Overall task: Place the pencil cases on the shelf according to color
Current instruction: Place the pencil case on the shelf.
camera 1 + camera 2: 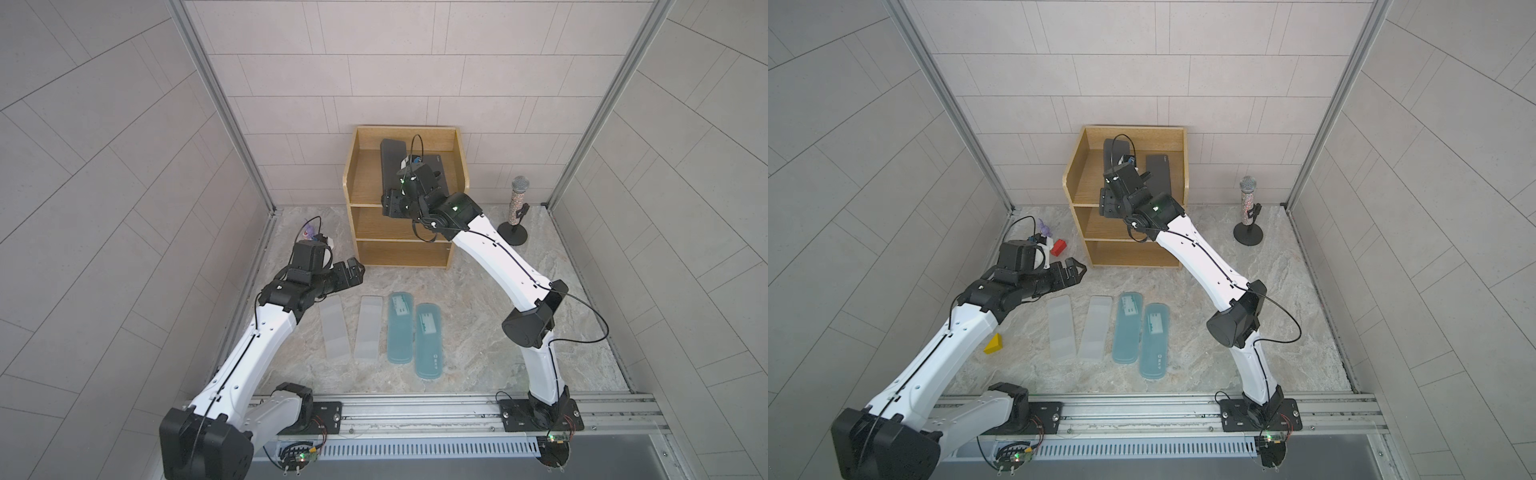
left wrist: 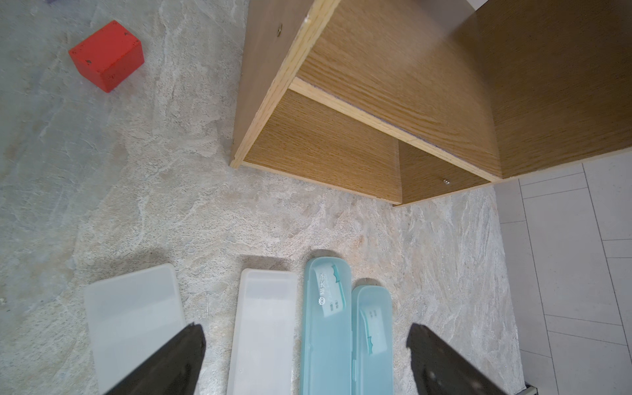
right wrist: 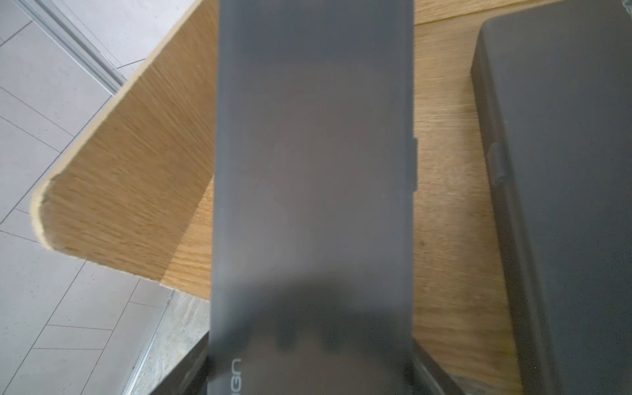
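The wooden shelf (image 1: 360, 174) stands at the back of the table. My right gripper (image 3: 311, 369) is over its top level, shut across the width of a matte black pencil case (image 1: 392, 164) that lies lengthwise near the left wall. I cannot tell whether that case rests on the board. A second black case (image 1: 440, 166) lies to its right on the same level. Two frosted pale grey cases (image 1: 332, 328) (image 1: 368, 328) and two teal cases (image 1: 399, 328) (image 1: 428, 340) lie side by side on the table. Above their far ends my left gripper (image 1: 353, 272) hangs open and empty.
A red block (image 1: 1058, 247) and a small purple toy (image 1: 1043, 226) lie left of the shelf. A yellow wedge (image 1: 994, 345) sits beside my left arm. A glittery microphone on a black stand (image 1: 515, 212) is right of the shelf. The shelf's two lower levels (image 2: 325, 150) hold nothing that shows.
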`<state>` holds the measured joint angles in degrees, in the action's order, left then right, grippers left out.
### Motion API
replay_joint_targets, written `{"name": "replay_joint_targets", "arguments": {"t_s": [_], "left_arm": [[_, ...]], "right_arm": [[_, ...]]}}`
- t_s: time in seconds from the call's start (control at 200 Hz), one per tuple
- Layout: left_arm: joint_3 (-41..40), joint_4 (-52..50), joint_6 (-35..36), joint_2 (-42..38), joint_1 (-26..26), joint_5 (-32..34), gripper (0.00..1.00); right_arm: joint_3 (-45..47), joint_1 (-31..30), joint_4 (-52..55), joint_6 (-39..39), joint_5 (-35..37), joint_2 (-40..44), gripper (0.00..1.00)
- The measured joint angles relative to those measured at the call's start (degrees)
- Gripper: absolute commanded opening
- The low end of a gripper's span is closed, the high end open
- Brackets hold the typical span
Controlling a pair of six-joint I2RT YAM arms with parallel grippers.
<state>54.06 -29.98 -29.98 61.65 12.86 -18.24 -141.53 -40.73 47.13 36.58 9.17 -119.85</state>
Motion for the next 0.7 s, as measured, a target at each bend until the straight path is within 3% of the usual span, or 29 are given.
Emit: {"name": "replay_joint_targets", "arguments": {"t_s": [0.355,0.7], "left_arm": [[-0.09,0.15,-0.02,-0.04,0.00,-0.04,1.00],[-0.11,0.17,-0.02,-0.07,0.00,-0.22,1.00]], "right_arm": [[-0.55,0.33,-0.72,0.35,0.24,-0.48,0.82],[-0.55,0.57,-3.10,-0.02,0.17,-0.59,0.95]]}}
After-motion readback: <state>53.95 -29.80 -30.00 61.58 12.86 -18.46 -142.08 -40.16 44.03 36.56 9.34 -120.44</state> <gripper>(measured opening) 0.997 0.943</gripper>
